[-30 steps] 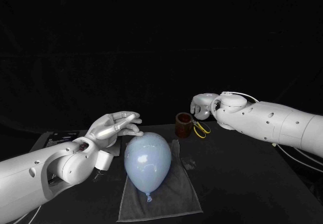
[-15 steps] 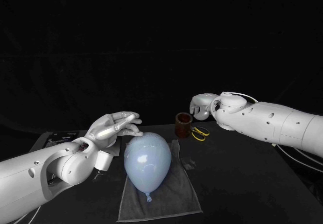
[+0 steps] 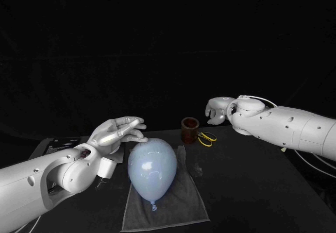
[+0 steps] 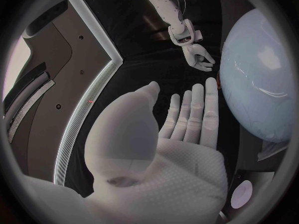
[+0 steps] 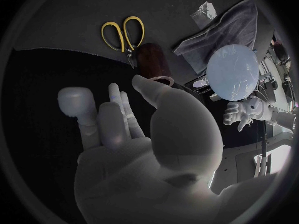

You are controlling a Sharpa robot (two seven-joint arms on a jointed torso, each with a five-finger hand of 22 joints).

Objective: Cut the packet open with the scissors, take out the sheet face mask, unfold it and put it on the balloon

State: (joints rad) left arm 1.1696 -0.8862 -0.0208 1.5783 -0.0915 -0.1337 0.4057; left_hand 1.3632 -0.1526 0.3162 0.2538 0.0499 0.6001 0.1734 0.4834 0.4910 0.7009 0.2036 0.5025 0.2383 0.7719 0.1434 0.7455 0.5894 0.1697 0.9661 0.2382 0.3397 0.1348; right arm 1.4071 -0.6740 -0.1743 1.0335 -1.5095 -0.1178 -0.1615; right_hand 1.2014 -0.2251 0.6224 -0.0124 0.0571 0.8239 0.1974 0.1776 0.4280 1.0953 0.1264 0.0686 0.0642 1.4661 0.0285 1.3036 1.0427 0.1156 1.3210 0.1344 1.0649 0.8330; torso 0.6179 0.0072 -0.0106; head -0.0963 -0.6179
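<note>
The balloon [image 3: 152, 167] lies on its side on the grey towel [image 3: 175, 208], mid-way across the black table [image 3: 259, 184], knot pointing to 6 o'clock. The left hand [image 3: 119, 131] is up at the balloon's 10 o'clock, fingers straight and side by side, thumb apart, palm empty. Its fingertips reach the balloon's far end, touching or just off, too close to call. At the balloon's 1 o'clock stands the brown cup [image 3: 190, 130]. The yellow-handled scissors [image 5: 127, 49] lie flat just beside the cup, at its 4 o'clock. The right hand [image 3: 218, 109] hovers in the air at the cup's 2 o'clock, fingers loosely spread, holding nothing.
</note>
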